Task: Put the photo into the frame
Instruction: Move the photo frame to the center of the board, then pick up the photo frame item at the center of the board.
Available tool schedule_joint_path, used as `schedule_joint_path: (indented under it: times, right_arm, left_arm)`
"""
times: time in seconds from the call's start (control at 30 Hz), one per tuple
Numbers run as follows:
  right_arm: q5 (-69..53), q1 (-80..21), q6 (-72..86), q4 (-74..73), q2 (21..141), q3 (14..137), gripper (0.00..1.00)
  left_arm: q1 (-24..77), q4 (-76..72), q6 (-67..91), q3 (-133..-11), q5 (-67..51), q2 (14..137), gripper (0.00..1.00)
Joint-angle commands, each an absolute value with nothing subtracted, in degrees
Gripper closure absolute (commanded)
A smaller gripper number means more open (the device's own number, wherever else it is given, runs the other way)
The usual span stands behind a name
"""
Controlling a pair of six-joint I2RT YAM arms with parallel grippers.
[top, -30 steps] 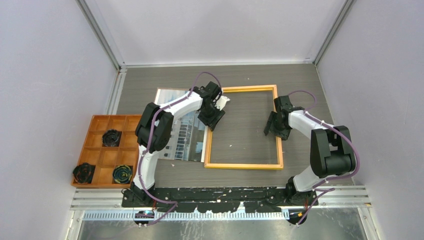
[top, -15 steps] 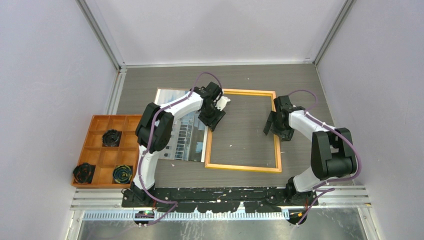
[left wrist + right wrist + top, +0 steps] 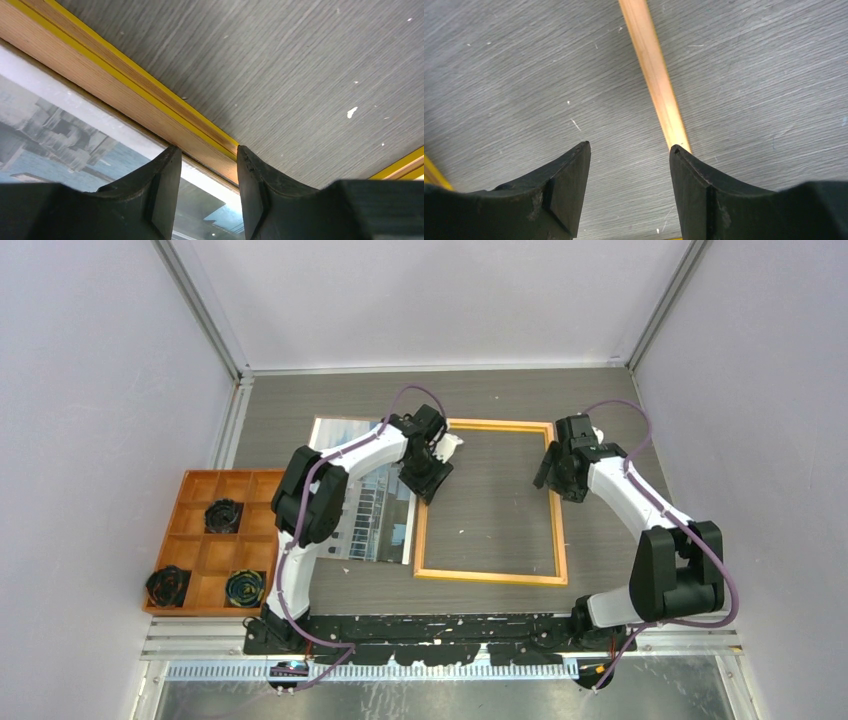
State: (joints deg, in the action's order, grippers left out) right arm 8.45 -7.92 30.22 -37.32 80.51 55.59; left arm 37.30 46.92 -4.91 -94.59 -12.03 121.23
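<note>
My left gripper (image 3: pixel 205 159) was clamped on the frame (image 3: pixel 490 576) at its left rail, I judged to steady it. My right gripper (image 3: pixel 629 152) hung spread above the right rail. The photo (image 3: pixel 375 510) lay face up just left, not yet in. Grey wood-grain table (image 3: pixel 500 390), pale walls (image 3: pixel 100 390) beyond.

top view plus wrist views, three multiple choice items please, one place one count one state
1. The photo lies: A) left of the frame B) inside the frame C) right of the frame
2. Black round items in the orange tray: A) one B) three C) five
3. The right gripper is: A) open, empty B) shut on the photo C) shut on the frame
A: it lies beside the left rail. B: three compartments are filled. A: its fingers stand apart, nothing between.
</note>
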Motion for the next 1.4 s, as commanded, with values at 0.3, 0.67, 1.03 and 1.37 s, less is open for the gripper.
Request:
schedule_joint_path:
  times: [0.3, 0.67, 1.03, 1.37]
  right_arm:
    - [-2.05, -8.17, 35.41, -29.64, 77.05, 49.36, 0.39]
    - [-7.55, -8.9, 38.0, -24.42, 74.44, 53.2, 0.21]
    - [-11.1, -19.37, 57.75, -7.91, 93.01, 71.87, 0.0]
    - [-6.1, -30.73, 48.8, -22.3, 114.37, 96.22, 0.01]
  left_arm:
    - [42.18, 46.77, -3.85, -103.44, -15.21, 123.21, 0.55]
    - [33.45, 57.4, -4.83, -108.28, -20.17, 116.72, 0.27]
    - [0.51, 66.18, -10.61, -115.56, -12.61, 113.16, 0.0]
    - [-5.98, 60.54, -8.48, -116.02, -0.57, 119.86, 0.05]
